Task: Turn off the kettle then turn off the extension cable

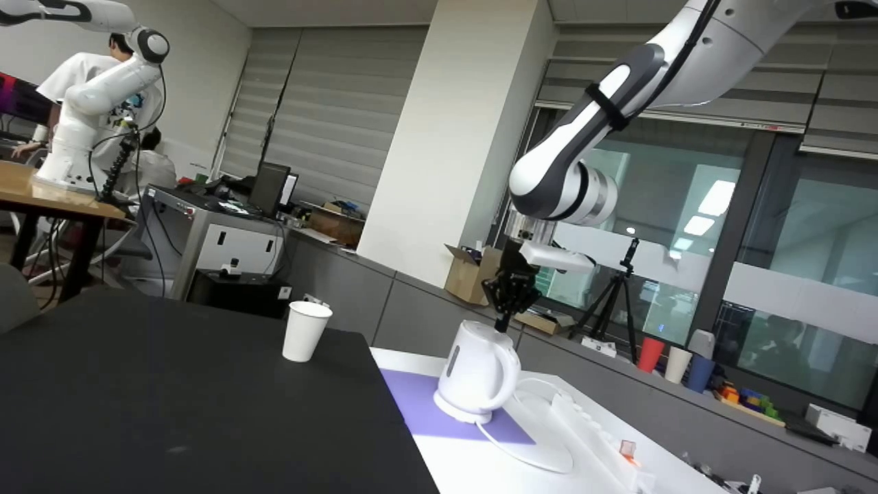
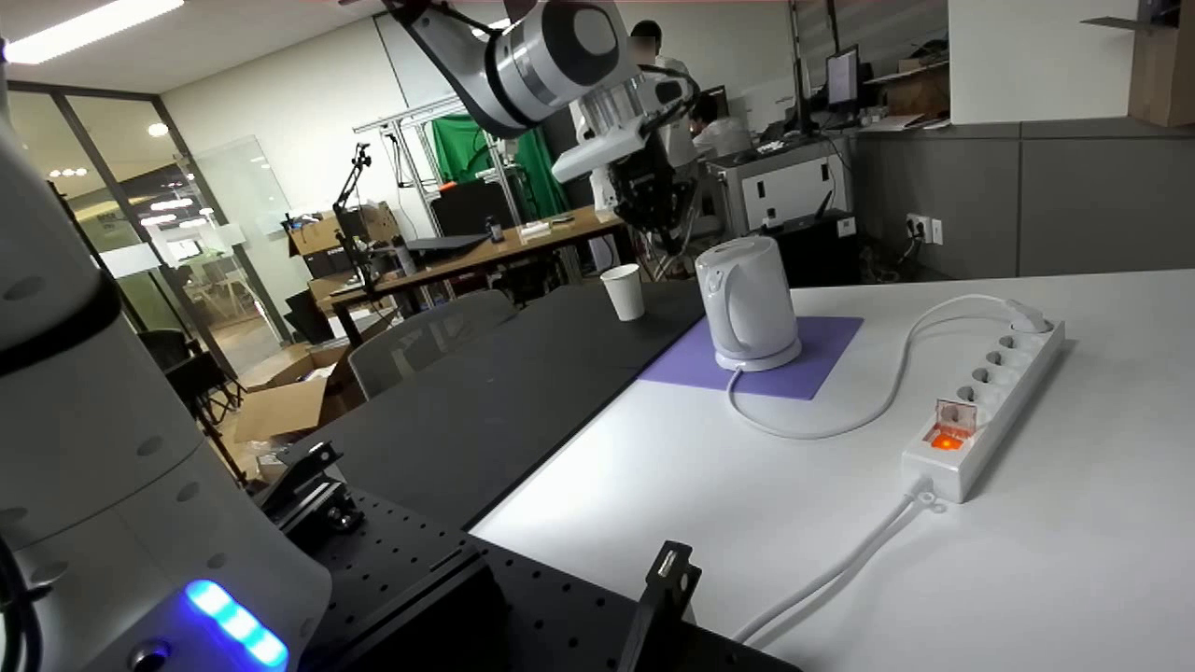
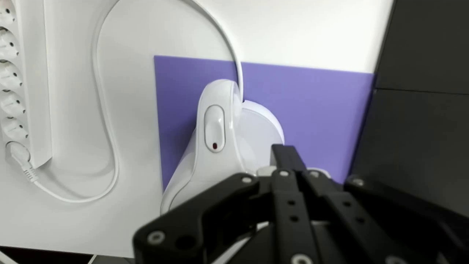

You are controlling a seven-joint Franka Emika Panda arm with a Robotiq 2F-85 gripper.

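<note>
The white kettle [image 1: 472, 370] [image 2: 752, 303] stands upright on the purple mat [image 1: 411, 398] [image 2: 831, 347]. In the wrist view the kettle [image 3: 212, 167] shows its handle and an oval switch [image 3: 214, 126] with a dark red mark. The white extension cable [image 2: 1013, 397] lies on the white table, its switch [image 2: 947, 442] glowing orange under a raised clear flap. It also shows at the left of the wrist view [image 3: 34, 91] and in an exterior view [image 1: 593, 436]. My gripper [image 1: 503, 324] [image 2: 672, 245] [image 3: 287, 148] is shut and empty, just above the kettle's top. Contact cannot be told.
A white paper cup [image 1: 306, 331] [image 2: 624, 291] stands on the black table [image 1: 171, 391] beside the white table [image 2: 653, 485]. The kettle's cord [image 2: 840, 431] [image 3: 99, 73] loops across the white table to the extension cable's end socket.
</note>
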